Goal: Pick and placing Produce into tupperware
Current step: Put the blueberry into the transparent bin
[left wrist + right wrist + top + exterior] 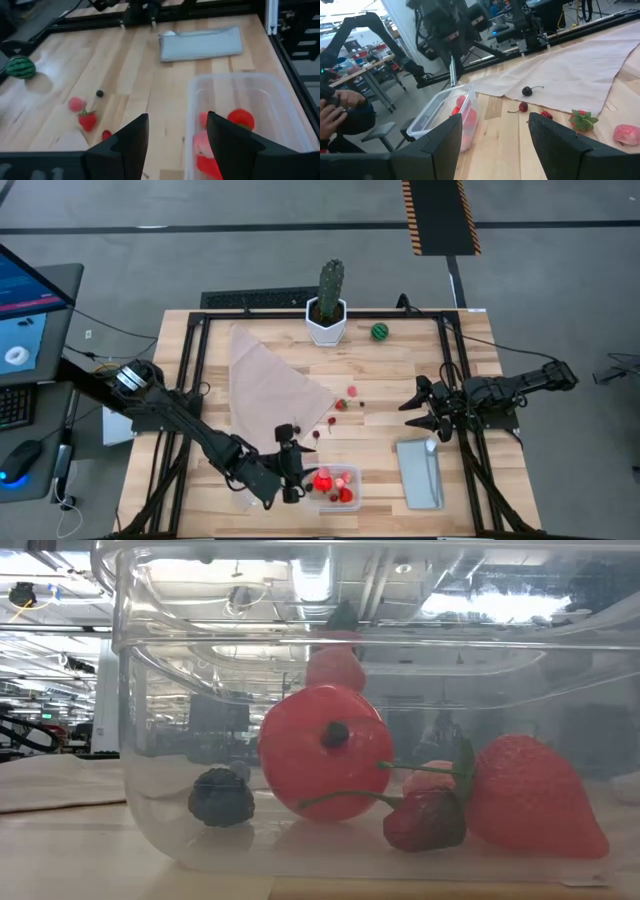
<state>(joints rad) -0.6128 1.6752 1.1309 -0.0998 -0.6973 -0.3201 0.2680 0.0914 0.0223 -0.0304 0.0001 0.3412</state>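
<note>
The clear tupperware [338, 486] sits near the table's near edge and holds several toy fruits: a round red one [325, 752], a strawberry [530, 798], a cherry [425, 820] and a dark berry [222, 797]. More produce lies loose mid-table [340, 405]: a strawberry [87, 120], a pink bit [76, 104] and a dark cherry [526, 91]. The green striped ball [380, 332] rests near the far edge. My left gripper [290, 462] [177, 135] is open, just left of the tub. My right gripper [418, 406] [495, 135] is open at the table's right, apart from everything.
The beige cloth [268, 385] lies spread left of centre. A cactus in a white pot [328, 305] stands at the far edge. The grey-blue cloth [420, 472] lies right of the tub. A black frame rims the table. A person's hand [335, 114] shows beyond the table.
</note>
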